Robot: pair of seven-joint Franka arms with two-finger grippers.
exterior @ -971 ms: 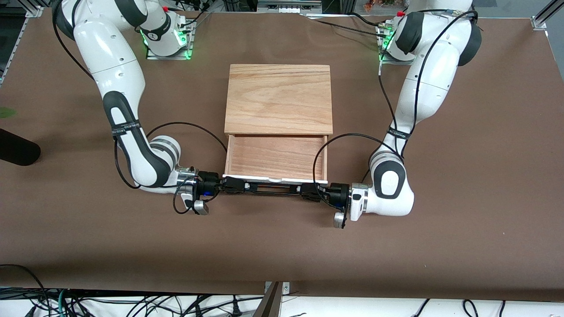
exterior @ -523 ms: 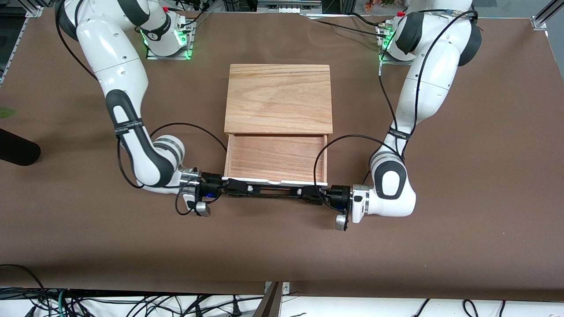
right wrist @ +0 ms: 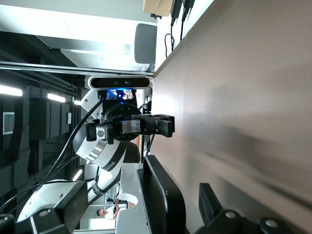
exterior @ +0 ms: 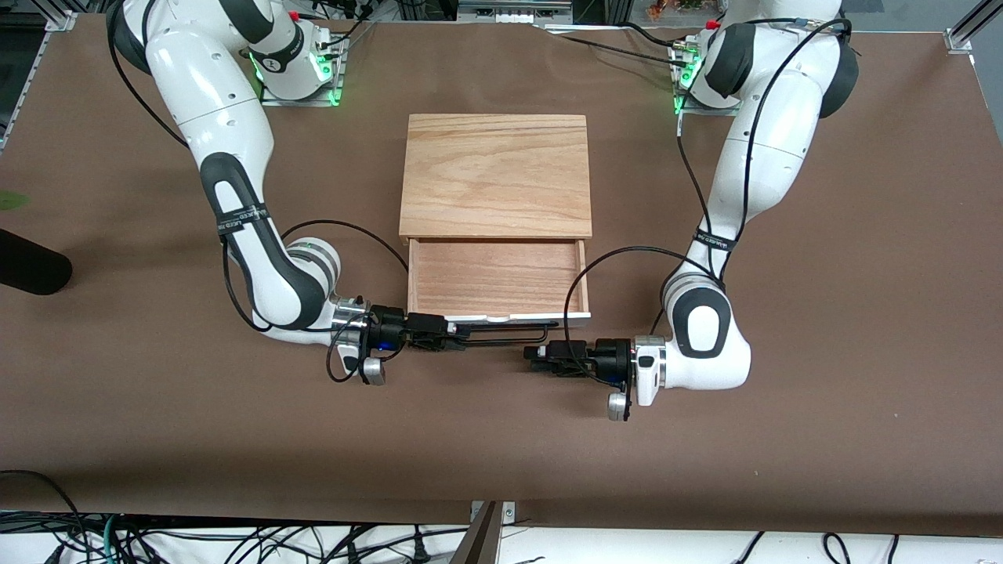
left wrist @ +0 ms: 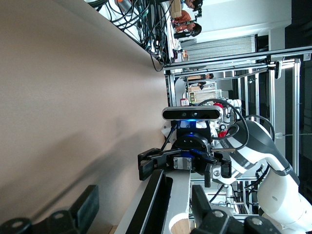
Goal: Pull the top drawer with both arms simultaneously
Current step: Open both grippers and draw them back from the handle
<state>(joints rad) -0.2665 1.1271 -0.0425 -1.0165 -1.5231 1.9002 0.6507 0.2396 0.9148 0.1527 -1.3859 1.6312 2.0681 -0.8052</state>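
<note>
The top drawer (exterior: 497, 278) stands pulled out of the wooden box (exterior: 495, 176), with its white front panel (exterior: 564, 317) toward the front camera. Its black wire handle (exterior: 509, 329) runs along that panel. My right gripper (exterior: 454, 335) is at the handle's end toward the right arm, open, with the handle (right wrist: 163, 195) between its spread fingers. My left gripper (exterior: 533, 354) is open and sits just off the handle's other end, well above the table in front of the drawer. In the left wrist view the handle (left wrist: 158, 200) shows between its wide fingers.
A dark rounded object (exterior: 31, 270) lies at the right arm's end of the table. Cables hang along the table edge nearest the front camera (exterior: 235, 540). Each arm's black cable loops beside the drawer (exterior: 595, 262).
The left gripper has come off the handle's end and moved toward the front camera. The right arm and the drawer front have shifted a little toward the left arm's end.
</note>
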